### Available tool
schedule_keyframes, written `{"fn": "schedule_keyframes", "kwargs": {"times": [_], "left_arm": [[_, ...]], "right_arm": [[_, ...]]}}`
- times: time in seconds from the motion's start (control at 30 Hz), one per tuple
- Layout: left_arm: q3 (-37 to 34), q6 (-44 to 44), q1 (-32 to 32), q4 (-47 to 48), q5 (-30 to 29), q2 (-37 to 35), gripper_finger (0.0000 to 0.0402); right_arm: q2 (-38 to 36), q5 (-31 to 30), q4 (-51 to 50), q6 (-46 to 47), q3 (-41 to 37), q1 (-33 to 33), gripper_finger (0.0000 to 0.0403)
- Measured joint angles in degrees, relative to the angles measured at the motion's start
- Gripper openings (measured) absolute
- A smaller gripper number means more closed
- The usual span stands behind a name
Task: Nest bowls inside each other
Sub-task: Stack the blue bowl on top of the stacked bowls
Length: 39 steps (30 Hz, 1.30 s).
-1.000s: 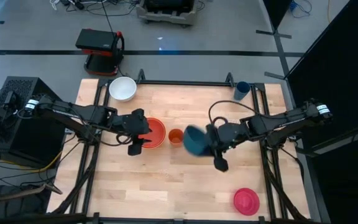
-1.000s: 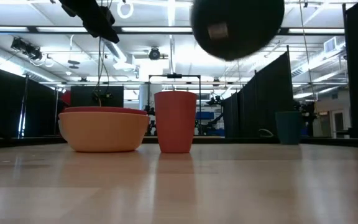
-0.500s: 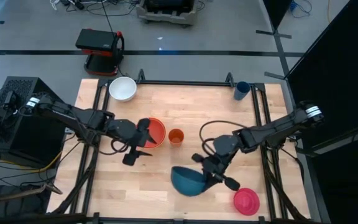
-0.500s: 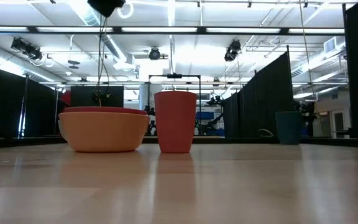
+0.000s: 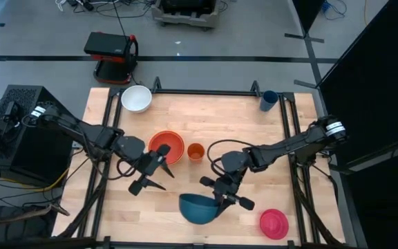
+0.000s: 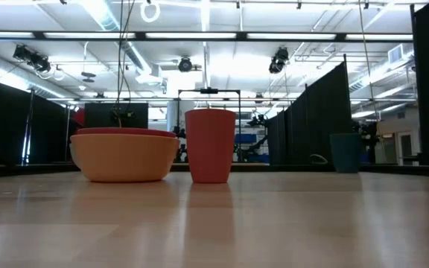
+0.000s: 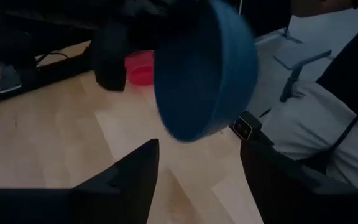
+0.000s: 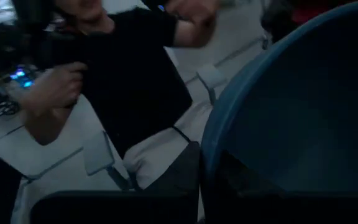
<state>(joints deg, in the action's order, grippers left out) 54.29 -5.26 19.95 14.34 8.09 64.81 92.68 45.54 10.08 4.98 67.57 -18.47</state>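
A pale wooden table (image 5: 185,117) framed in black rails is set in a wide hall with black curtains, and a person in a dark shirt (image 8: 129,68) is seen beyond it. The teal bowl (image 5: 197,209), at six o'clock, is clamped by the right gripper (image 5: 221,200); it should be carried level to the stacked red bowl (image 5: 167,146) at center and lowered squarely. The left gripper (image 5: 152,176), at seven o'clock, is spread and empty.

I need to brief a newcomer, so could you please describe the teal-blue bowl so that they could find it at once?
Start at the wooden table and go to its near edge, middle. There the right gripper holds the teal-blue bowl by its rim. It is the only blue bowl and the only one gripped; the magenta-pink bowl beside it stands upright.
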Motion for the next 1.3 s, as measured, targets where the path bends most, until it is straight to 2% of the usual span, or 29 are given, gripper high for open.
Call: {"fn": "schedule_keyframes", "kwargs": {"times": [0.13, 0.33, 0.4, 1.13, 1.23, 1.3], "left_arm": [[-1.6, -0.6, 0.7, -4.2, 2.5, 0.1, 0.0212], [-6.0, -0.3, 0.7, -14.6, 8.1, 0.1, 0.0215], [-6.8, -0.3, 0.7, -16.8, 8.4, 0.1, 0.0214], [-7.8, 0.7, 0.8, -25.3, 11.8, 4.0, 0.0208], [-7.8, 1.0, 0.8, -25.3, 11.8, 5.7, 0.0188], [-7.8, 1.0, 0.8, -25.3, 12.9, 6.8, 0.0149]], "right_arm": [[1.8, 2.8, 3.5, -0.8, 0.0, 1.0, 0.0000], [3.0, 2.9, 3.6, -0.7, 0.0, 2.2, 0.0000], [3.4, 3.0, 3.8, -0.7, 0.0, 2.6, 0.0000], [4.6, 5.0, 10.3, -0.7, 0.0, 6.4, 0.0000], [4.7, 4.6, 10.3, -0.7, 0.0, 7.0, 0.0000], [4.7, 4.6, 10.2, -0.7, 0.0, 7.1, 0.0000]]}}
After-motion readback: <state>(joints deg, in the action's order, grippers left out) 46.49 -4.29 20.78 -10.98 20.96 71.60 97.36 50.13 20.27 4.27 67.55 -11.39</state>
